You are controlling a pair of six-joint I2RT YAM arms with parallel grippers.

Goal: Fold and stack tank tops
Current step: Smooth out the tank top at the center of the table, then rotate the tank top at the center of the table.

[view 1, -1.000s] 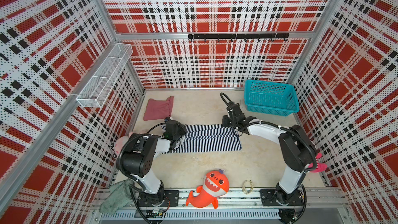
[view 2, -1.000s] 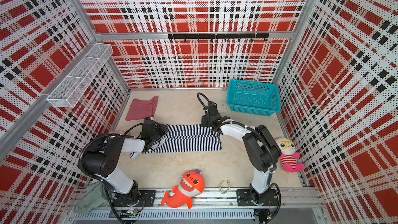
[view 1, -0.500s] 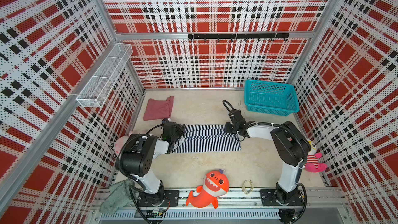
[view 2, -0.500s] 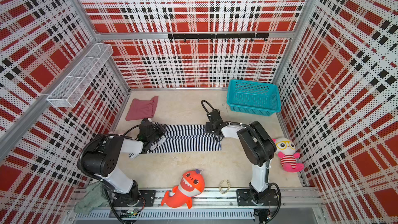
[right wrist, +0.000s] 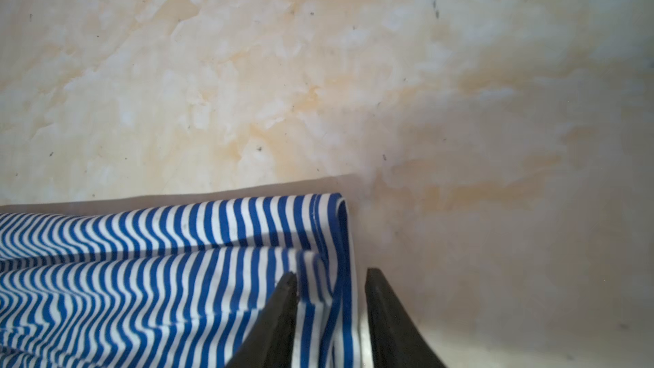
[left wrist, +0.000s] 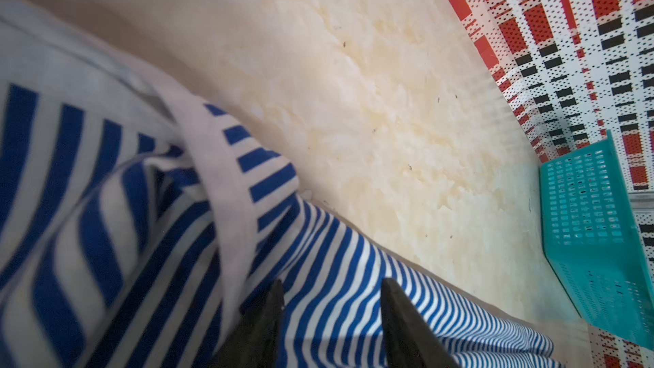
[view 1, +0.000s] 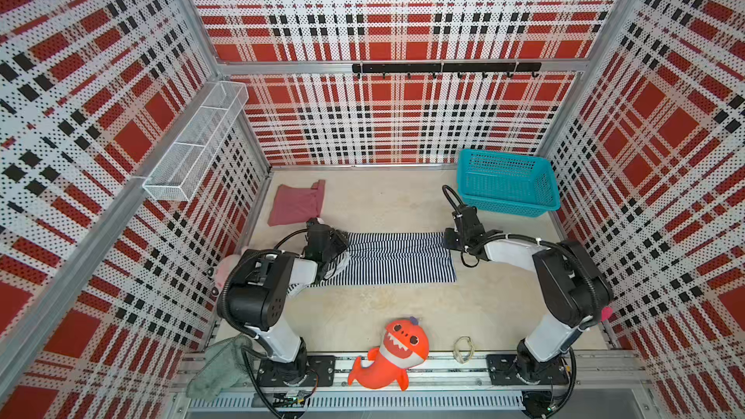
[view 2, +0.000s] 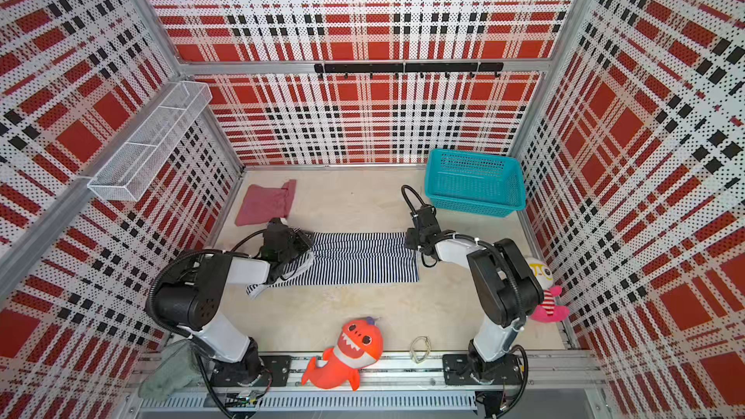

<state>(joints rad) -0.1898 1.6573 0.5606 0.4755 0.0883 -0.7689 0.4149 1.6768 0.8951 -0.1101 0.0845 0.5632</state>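
Striped tank top (view 1: 387, 259) lay as a long folded band across mid bench (view 1: 383, 312), left hand (left wrist: 332, 316) released with fingers apart over its strap end, right hand (right wrist: 329, 299) released astride its hem corner, rose tank top (view 1: 296, 203) folded just beyond the left hand

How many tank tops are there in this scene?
2. The maroon tank top lies near the far left corner; the striped tank top lies spread in the middle. No other shows.

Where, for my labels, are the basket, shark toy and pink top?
basket (view 1: 512, 201): in a top view, front wall.
shark toy (view 1: 405, 342): in a top view, face.
pink top (view 1: 296, 205): in a top view, middle.
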